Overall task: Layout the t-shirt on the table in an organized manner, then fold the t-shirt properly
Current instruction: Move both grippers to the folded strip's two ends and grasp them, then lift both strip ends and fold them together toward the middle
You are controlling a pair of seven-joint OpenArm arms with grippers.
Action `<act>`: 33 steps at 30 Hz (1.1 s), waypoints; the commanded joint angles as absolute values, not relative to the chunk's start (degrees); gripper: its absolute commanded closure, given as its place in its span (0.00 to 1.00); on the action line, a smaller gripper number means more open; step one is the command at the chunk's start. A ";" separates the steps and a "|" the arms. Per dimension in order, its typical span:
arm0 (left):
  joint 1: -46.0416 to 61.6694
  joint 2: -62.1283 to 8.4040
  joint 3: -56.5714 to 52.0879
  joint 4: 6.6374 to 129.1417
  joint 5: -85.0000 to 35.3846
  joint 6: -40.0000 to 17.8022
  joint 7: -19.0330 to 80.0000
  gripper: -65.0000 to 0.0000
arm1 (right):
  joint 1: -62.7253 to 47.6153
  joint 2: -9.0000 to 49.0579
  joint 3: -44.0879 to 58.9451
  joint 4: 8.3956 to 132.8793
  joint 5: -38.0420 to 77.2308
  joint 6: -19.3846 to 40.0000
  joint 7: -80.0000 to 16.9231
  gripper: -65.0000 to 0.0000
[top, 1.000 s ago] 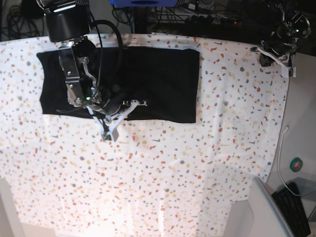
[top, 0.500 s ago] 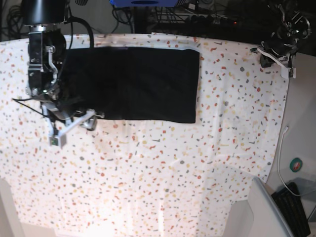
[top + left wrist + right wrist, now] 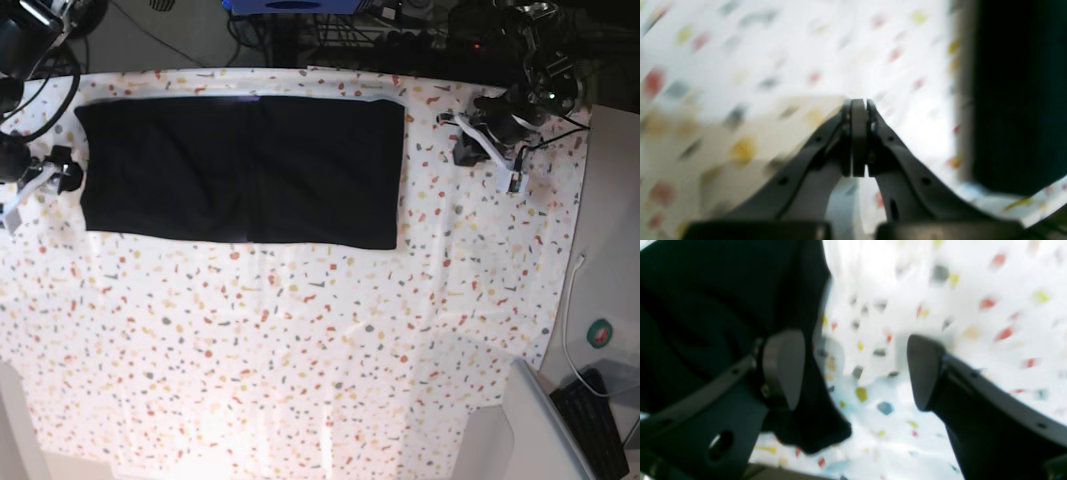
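The black t-shirt [image 3: 240,170] lies folded into a long flat rectangle on the far half of the speckled table [image 3: 300,350]. Its print and tag are hidden. My right gripper [image 3: 38,195] is open and empty beside the shirt's left edge. In the right wrist view the right gripper [image 3: 853,370] has the shirt [image 3: 706,306] under its left finger [image 3: 783,366]. My left gripper [image 3: 510,178] is shut and empty above the table, to the right of the shirt. The left wrist view shows the left gripper [image 3: 858,103] shut, with the shirt [image 3: 1017,100] at the frame's right.
A keyboard [image 3: 592,420] and a white cable [image 3: 570,330] lie on a plain surface off the table's right edge, with a small green round thing [image 3: 600,333]. Dark cables and equipment [image 3: 350,25] lie behind the table's far edge.
My right arm has swung left from over the shirt's middle to its left edge, with the gripper open. My left arm has come in from the far right corner towards the shirt.
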State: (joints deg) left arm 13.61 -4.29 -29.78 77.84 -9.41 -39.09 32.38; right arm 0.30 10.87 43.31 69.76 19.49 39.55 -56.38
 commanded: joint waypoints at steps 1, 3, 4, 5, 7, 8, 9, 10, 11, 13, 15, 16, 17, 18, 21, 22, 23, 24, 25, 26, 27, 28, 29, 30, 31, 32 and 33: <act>12.62 -4.70 -29.67 78.29 -9.98 -39.34 31.52 1.00 | 1.36 11.74 43.82 69.67 20.44 40.00 -55.87 0.30; 11.56 -4.09 -29.05 77.23 -9.98 -39.34 31.52 1.00 | 1.45 11.38 43.91 69.32 20.44 40.00 -55.96 0.30; 11.12 -3.82 -28.97 76.79 -9.98 -39.25 31.52 1.00 | 1.36 11.30 43.82 69.32 20.44 40.00 -56.04 0.30; 10.59 -3.82 -28.97 76.18 -9.98 -38.55 31.52 1.00 | 1.36 11.12 44.00 69.32 20.44 40.00 -56.57 0.30; 9.80 -3.74 -28.88 74.86 -9.98 -36.44 31.52 1.00 | 1.63 10.95 44.18 68.88 20.44 40.00 -58.15 0.30; 9.36 -3.74 -28.88 74.15 -9.98 -35.91 31.52 1.00 | 1.80 10.33 44.18 68.88 20.44 40.00 -58.24 0.30; 9.10 -3.74 -28.88 73.45 -9.98 -35.74 31.52 1.00 | 2.15 9.71 44.18 68.88 20.44 40.00 -58.15 0.30; 9.01 -3.74 -28.88 72.92 -9.98 -35.65 31.43 1.00 | 2.42 9.45 44.18 68.88 20.44 40.00 -58.59 0.30; 9.01 -3.74 -28.88 72.84 -9.98 -35.56 31.43 1.00 | 2.42 9.01 44.18 68.88 20.44 40.00 -58.77 0.30; 9.01 -3.74 -27.91 72.66 -9.98 -35.38 31.43 1.00 | 2.51 7.78 44.18 69.41 20.44 40.00 -59.74 0.30; 9.10 -3.91 -25.36 72.31 -9.98 -35.30 31.43 1.00 | 2.59 6.81 44.00 69.49 21.49 40.00 -60.62 0.30; 9.19 -3.91 -24.66 72.31 -9.98 -35.30 31.43 1.00 | 2.42 6.64 43.74 69.49 23.08 40.00 -60.79 0.30; 9.36 -3.91 -23.96 72.31 -9.98 -35.30 31.43 1.00 | 2.33 6.64 43.65 69.14 24.75 40.00 -61.32 0.30; 9.45 -3.91 -23.60 72.31 -9.98 -35.30 31.43 1.00 | 2.33 6.64 43.65 68.70 26.24 40.00 -61.85 0.30; 9.45 -3.82 -23.52 72.31 -9.98 -35.30 31.43 1.00 | 2.33 6.73 43.65 67.03 28.00 40.00 -62.20 0.30; 9.45 -3.82 -23.52 72.31 -9.98 -35.30 31.43 1.00 | 2.24 6.81 43.65 66.86 28.00 40.00 -62.20 0.30; 9.45 -3.82 -23.52 72.31 -9.98 -35.30 31.43 1.00 | 2.15 6.90 43.65 66.68 28.00 40.00 -62.20 0.30; 9.45 -3.82 -23.52 72.31 -9.98 -35.30 31.43 1.00 | 2.15 7.08 44.00 66.68 28.09 40.00 -62.29 0.30; 9.45 -3.82 -23.52 72.31 -9.98 -35.30 31.43 1.00 | 2.15 7.16 44.18 66.68 28.09 40.00 -62.81 0.30; 9.45 -3.82 -23.52 72.31 -9.98 -35.30 31.43 1.00 | 2.15 7.25 44.18 66.68 28.09 40.00 -63.78 0.30; 9.45 -3.91 -23.52 72.31 -9.98 -35.30 31.43 1.00 | 2.15 7.34 44.18 66.86 28.09 40.00 -65.10 0.30; 9.45 -3.91 -23.52 72.31 -9.98 -35.30 31.43 1.00 | 2.33 7.78 44.18 66.86 28.18 40.00 -66.68 0.30; 9.54 -4.00 -23.52 72.31 -9.98 -35.30 31.43 1.00 | 2.42 7.87 44.18 66.86 28.18 40.00 -67.74 0.30; 9.54 -4.00 -23.52 72.31 -9.98 -35.30 31.43 1.00 | 2.42 7.87 44.18 66.86 28.18 40.00 -68.62 0.30; 9.54 -4.00 -23.52 72.31 -9.98 -35.30 31.43 1.00 | 2.42 7.78 43.91 66.86 28.18 40.00 -69.14 0.30; 9.54 -3.91 -23.52 72.31 -9.98 -35.30 31.43 1.00 | 2.42 7.43 43.74 66.86 28.18 40.00 -69.32 0.30; 9.54 -3.91 -23.52 72.31 -9.98 -35.30 31.43 1.00 | 2.33 6.37 43.65 66.77 28.18 40.00 -69.49 0.30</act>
